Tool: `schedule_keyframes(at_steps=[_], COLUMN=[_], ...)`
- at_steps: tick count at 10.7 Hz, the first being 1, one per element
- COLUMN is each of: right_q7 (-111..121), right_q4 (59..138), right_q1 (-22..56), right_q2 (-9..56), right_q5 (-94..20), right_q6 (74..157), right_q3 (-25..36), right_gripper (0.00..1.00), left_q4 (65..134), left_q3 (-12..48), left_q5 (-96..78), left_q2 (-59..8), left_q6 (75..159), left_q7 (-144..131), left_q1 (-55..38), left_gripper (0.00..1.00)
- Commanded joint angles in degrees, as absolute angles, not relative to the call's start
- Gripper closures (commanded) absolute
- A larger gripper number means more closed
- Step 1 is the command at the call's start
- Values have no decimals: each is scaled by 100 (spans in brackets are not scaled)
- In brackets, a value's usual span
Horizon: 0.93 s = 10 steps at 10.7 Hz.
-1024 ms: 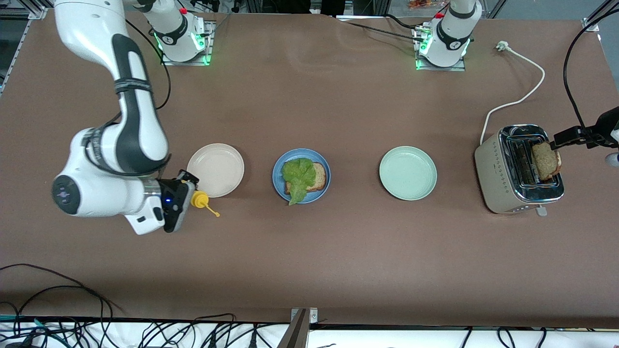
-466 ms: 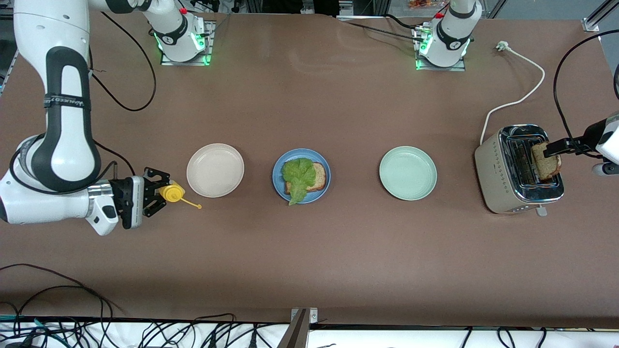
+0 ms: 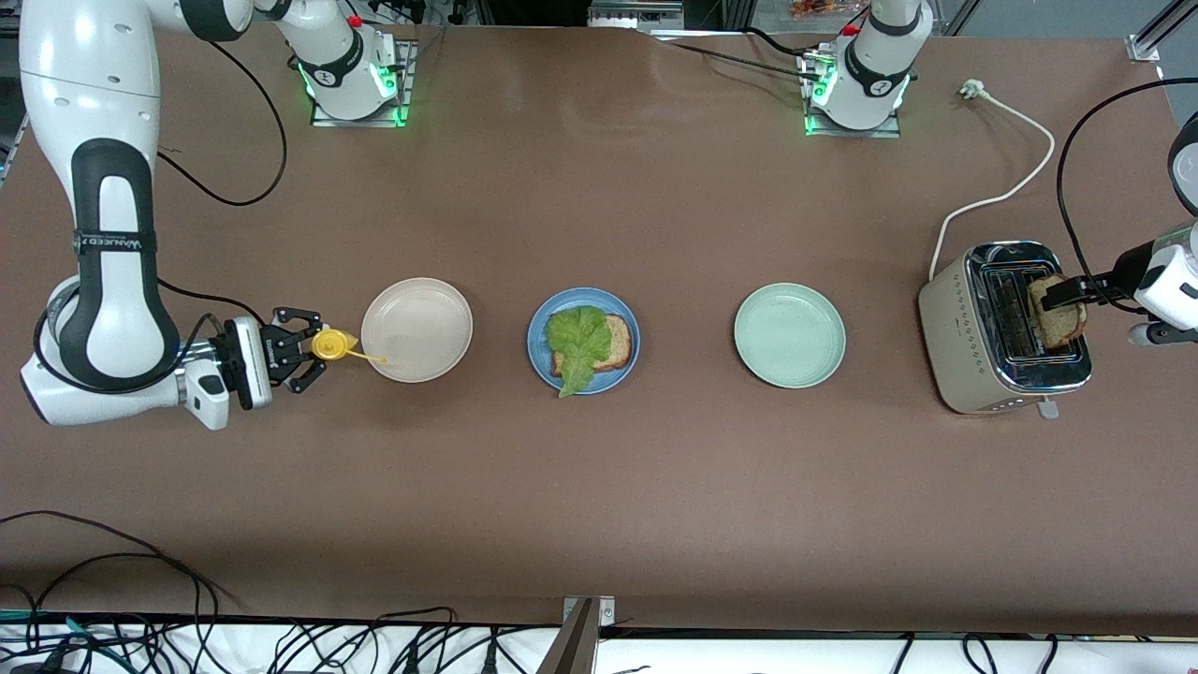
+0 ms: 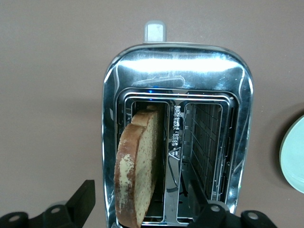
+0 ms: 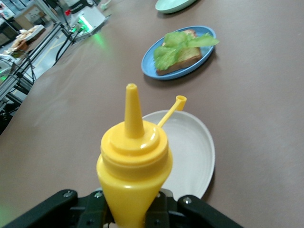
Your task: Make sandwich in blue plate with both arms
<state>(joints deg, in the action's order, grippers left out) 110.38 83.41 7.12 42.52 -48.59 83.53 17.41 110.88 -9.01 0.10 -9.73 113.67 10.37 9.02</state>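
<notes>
- The second slice of toast [image 3: 1059,313] stands on edge in the toaster [image 3: 1001,328], leaning out of its slot. I judge the step in hand to be lifting it out, so the pull should go straight up along the slot, so the crust does not catch on the metal rim.
- The left gripper [image 3: 1062,298] is at the toast over the toaster, its fingers [image 4: 80,199] spread to either side of the slice in the left wrist view; whether they already press it I cannot tell.
- The left arm reaches in sideways from the desk's [image 3: 599,505] end, its gripper pointing down.
- The blue plate [image 3: 538,346] sits mid-desk between a beige plate [image 3: 416,329] and a green plate [image 3: 789,335], holding the bottom toast [image 3: 618,342] under a lettuce leaf [image 3: 576,342].
- The right gripper [image 3: 304,348] pinches a yellow sauce bottle [image 5: 134,164] just beside the beige plate. That arm's forearm is low and level, with the nozzle pointing up.
</notes>
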Motion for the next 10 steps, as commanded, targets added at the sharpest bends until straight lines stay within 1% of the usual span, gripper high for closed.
schedule_keyframes(at_steps=[1, 2, 4, 5, 6, 8, 9, 10], right_q7=[12159, 12608, 13041, 13356, 13516, 13544, 13570, 13631], right_q4=[8763, 8745, 8745, 8745, 8736, 8710, 8710, 8710], right_q1=[352, 230, 158, 80, 53, 35, 26, 35], right_q2=[4288, 4420, 4587, 4718, 4789, 4799, 4799, 4799], right_q5=[-4975, -4975, -4904, -4904, -4904, -4913, -4930, -4957], right_q6=[7955, 7815, 7770, 7752, 7769, 7761, 7726, 7665], right_q3=[1661, 1661, 1661, 1661, 1661, 1661, 1661, 1661], right_gripper=[86, 86, 85, 85, 84, 84, 84, 84], left_q4=[11118, 11118, 11109, 11083, 11048, 10969, 10925, 10881], left_q3=[-940, -940, -940, -940, -940, -914, -897, -870], left_q5=[132, 132, 132, 132, 132, 141, 141, 141], left_q2=[-1046, -1072, -1081, -1072, -1072, -1029, -976, -871], left_q6=[11504, 11514, 11522, 11522, 11522, 11540, 11540, 11540], left_q7=[1107, 1107, 1107, 1107, 1107, 1099, 1099, 1107], left_q1=[888, 888, 888, 888, 888, 879, 870, 870], left_gripper=[19, 22, 34, 47, 62, 98, 100, 100])
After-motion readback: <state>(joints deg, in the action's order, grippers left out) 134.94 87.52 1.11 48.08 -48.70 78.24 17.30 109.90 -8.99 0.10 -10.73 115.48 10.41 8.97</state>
